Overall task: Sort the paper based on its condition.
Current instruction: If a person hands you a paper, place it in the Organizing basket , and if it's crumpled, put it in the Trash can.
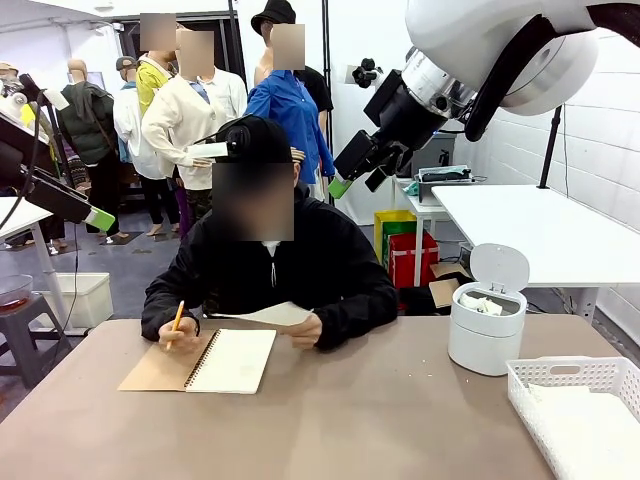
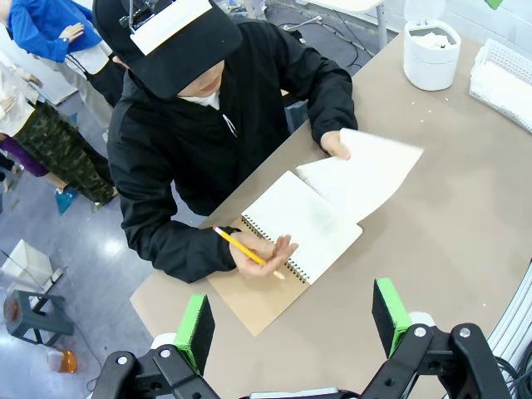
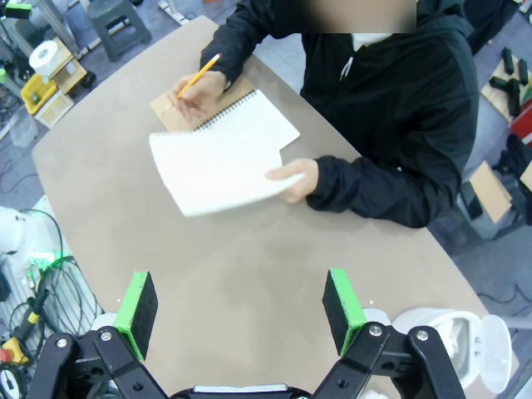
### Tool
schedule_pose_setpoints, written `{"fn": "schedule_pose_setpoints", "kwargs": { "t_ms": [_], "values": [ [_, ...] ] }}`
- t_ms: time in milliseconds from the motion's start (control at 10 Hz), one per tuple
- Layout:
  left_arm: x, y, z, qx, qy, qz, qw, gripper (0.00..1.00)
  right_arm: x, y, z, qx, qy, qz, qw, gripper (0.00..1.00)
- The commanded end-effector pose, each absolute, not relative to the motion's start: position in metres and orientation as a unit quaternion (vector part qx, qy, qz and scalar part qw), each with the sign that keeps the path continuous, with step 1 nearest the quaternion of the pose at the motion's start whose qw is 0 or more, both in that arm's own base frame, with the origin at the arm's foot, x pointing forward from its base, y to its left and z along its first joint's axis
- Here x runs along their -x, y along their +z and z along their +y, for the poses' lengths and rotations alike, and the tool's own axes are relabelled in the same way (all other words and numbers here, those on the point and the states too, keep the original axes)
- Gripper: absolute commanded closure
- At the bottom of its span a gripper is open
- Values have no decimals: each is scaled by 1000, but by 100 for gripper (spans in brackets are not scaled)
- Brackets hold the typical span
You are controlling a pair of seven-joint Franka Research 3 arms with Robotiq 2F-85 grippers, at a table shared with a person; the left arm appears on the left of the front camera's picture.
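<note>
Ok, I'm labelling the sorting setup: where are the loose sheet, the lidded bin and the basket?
loose sheet (image 3: 212, 174), right wrist view, middle of the page.
lidded bin (image 1: 485, 345), front view, front wall.
basket (image 1: 600, 372), front view, far wall.

Smooth white paper sheet (image 3: 218, 170), nearly flat, raised over the notebook (image 3: 259, 116)

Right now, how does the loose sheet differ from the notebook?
The sheet is loose and held up in the person's hand; the notebook is spiral-bound and lies open on the table. The sheet is all white; the notebook has a brown cover. Both show white pages.
</note>
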State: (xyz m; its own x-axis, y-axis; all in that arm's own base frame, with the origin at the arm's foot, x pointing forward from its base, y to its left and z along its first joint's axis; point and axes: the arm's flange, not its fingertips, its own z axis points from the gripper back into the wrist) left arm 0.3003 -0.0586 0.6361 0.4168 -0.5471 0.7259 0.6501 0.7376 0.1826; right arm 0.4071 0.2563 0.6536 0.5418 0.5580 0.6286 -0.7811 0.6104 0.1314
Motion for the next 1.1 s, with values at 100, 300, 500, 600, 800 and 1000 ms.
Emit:
{"fn": "schedule_pose_setpoints", "kwargs": {
  "t_ms": [100,300,500,600,800,1000],
  "values": [
    [-300,636,-58,61,-355,-405,840,0,-407,654,256,-204,388,-275,856,0],
    [-300,636,-58,61,-355,-405,840,0,-407,654,256,-204,388,-275,856,0],
    [-300,636,-58,61,-355,-405,840,0,-407,654,256,-204,388,-275,856,0],
    [-300,636,-58,61,-355,-405,840,0,-407,654,256,-204,388,-275,856,0],
    [-300,636,-58,61,-355,-405,840,0,-407,654,256,-204,388,-275,856,0],
    [-300,636,-58,61,-355,-405,840,0,-407,654,256,-204,388,-275,856,0]
  ]
}}
